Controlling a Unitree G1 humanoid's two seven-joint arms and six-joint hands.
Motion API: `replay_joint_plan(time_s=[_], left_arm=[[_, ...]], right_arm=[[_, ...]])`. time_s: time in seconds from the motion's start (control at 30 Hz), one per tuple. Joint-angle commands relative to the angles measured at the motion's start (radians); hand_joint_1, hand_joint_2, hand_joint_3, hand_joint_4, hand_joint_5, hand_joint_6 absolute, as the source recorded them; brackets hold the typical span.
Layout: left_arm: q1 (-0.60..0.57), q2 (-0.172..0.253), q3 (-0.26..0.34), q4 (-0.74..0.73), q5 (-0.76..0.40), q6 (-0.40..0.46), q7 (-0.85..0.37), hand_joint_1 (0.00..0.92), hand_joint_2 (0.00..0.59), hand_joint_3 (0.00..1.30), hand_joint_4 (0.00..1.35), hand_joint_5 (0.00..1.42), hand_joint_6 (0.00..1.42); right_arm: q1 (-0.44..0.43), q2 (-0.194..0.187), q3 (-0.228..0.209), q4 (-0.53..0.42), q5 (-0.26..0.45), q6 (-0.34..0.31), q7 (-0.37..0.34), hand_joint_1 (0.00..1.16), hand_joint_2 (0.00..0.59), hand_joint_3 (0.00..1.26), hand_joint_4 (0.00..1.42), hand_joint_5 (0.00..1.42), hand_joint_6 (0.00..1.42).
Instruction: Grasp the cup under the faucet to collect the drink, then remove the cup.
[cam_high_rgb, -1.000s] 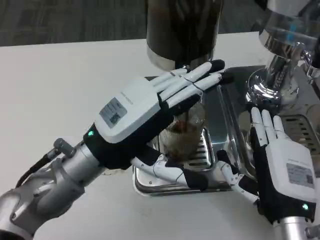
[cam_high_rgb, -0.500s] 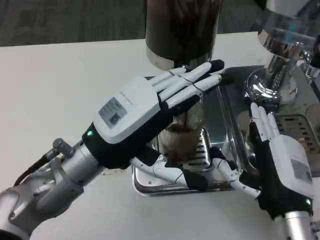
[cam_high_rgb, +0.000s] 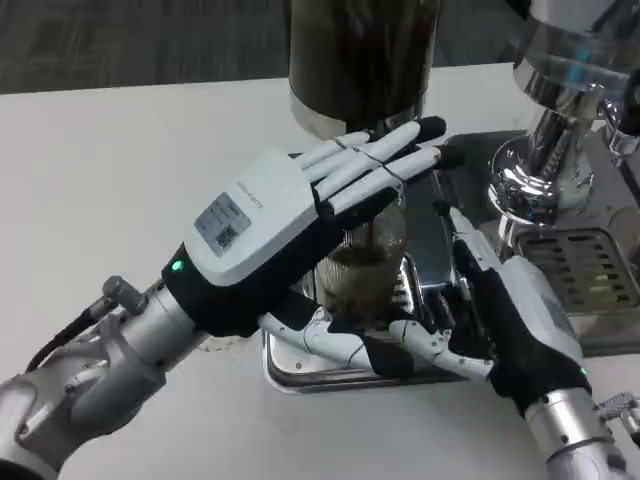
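Your landmark is the cup (cam_high_rgb: 362, 268), a clear glass standing upright on the slotted grate of the steel drip tray (cam_high_rgb: 300, 360), directly under the dark cylindrical dispenser (cam_high_rgb: 362, 60). You can see brown drink in its lower part, and a thin dark stream runs down into it from above.

Your left hand (cam_high_rgb: 290, 235) is open above the cup, at the dispenser's tap. The white back lies over the cup's left side and top, the long fingers (cam_high_rgb: 375, 160) reach across above its rim towards the right, held close together, and the thumb (cam_high_rgb: 340, 345) reaches across your view of the cup's base. The cup is not held, though the palm hides part of it from you.

Your right hand (cam_high_rgb: 500, 315) sits just to the right of the cup, over the right part of the drip tray. Its fingers are extended and apart; one long finger (cam_high_rgb: 470, 255) points away from you, and the thumb (cam_high_rgb: 430, 345) reaches left towards the cup's base, near the left thumb tip. You cannot tell whether it touches the cup. It holds nothing.

Further right of the cup stands a polished chrome fitting (cam_high_rgb: 545, 150), with a second slotted grate (cam_high_rgb: 580, 270) in front of it. Everything rests on the white table (cam_high_rgb: 110, 170), which extends left of the cup.
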Motion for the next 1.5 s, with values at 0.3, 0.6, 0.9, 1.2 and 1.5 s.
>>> replay_joint_plan(time_s=[0.3,0.6,0.9,1.2,1.5], left_arm=[[0.008,0.013,-0.008,0.002,-0.002,0.023,0.002,0.000,0.036,0.15,0.03,0.24,0.19],[0.010,0.018,-0.004,0.000,-0.011,0.033,0.002,0.000,0.041,0.15,0.03,0.25,0.19],[0.015,0.020,0.036,-0.008,-0.022,0.065,0.043,0.000,0.060,0.07,0.00,0.18,0.12],[0.031,0.022,0.145,-0.037,-0.084,0.083,0.104,0.000,0.064,0.04,0.00,0.16,0.11],[0.100,0.036,0.213,-0.039,-0.191,0.057,0.095,0.000,0.080,0.07,0.00,0.19,0.13]], right_arm=[[-0.109,0.045,-0.006,0.161,0.080,-0.095,0.049,0.52,0.197,0.00,0.00,0.00,0.01],[-0.169,0.058,-0.003,0.255,0.110,-0.148,0.078,0.52,0.194,0.00,0.00,0.00,0.00],[-0.192,0.068,-0.004,0.295,0.113,-0.172,0.076,0.54,0.191,0.00,0.00,0.00,0.02],[-0.195,0.075,-0.010,0.317,0.128,-0.189,0.085,0.55,0.199,0.00,0.00,0.00,0.03],[-0.204,0.087,-0.018,0.337,0.151,-0.218,0.100,0.55,0.195,0.00,0.00,0.00,0.04]])
